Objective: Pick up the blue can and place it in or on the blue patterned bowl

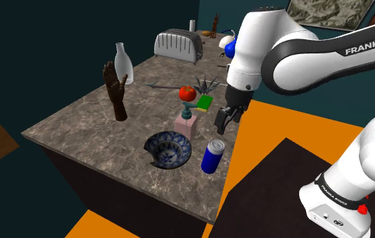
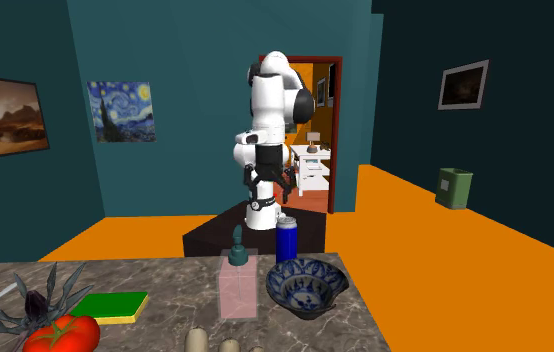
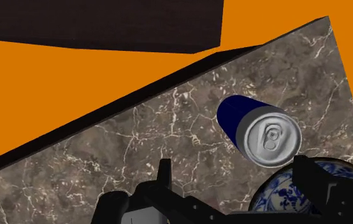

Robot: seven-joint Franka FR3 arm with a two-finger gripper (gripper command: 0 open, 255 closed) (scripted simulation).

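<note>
The arm [image 1: 267,40] is a chain of rounded glossy white shells joined by dark grey bands, one broad band bearing white FRANKA lettering, with a small red dot near its base, ending in an all-black two-finger gripper [image 1: 227,120].

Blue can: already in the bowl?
No, the blue can stands upright on the marbled countertop beside the blue patterned bowl, not in it.
</note>
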